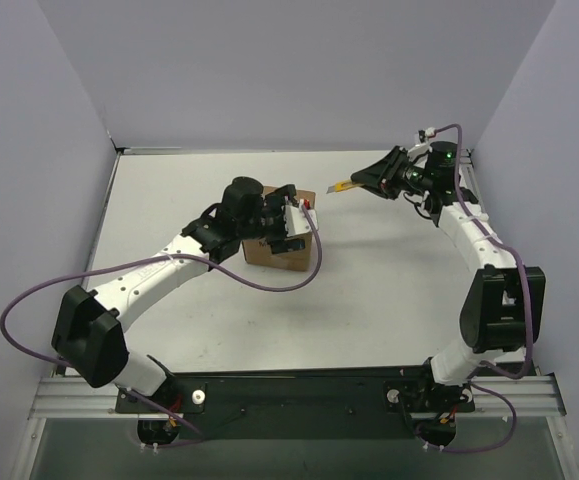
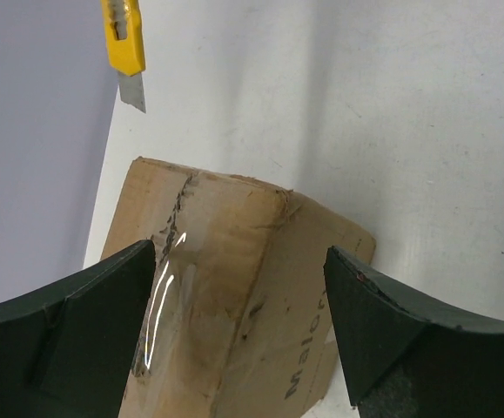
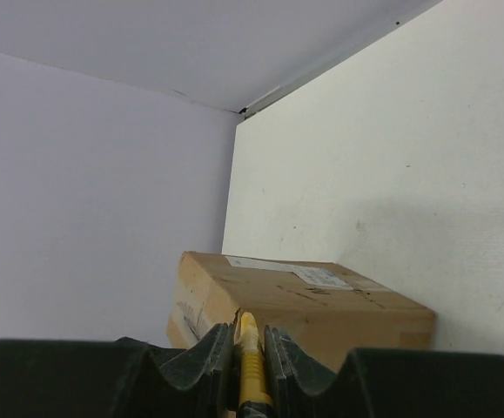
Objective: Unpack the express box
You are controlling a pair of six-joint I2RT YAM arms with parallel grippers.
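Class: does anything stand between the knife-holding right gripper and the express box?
Nothing visible does. Only bare table separates the right gripper, shut on the utility knife, from the express box; the left gripper sits open over the box.

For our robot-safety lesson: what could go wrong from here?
1. The utility knife in the right gripper has its blade out, pointing towards the express box and the left gripper; a cut might strike that gripper's fingers.
2. The left gripper is open astride the box, so the box may slide under the blade.
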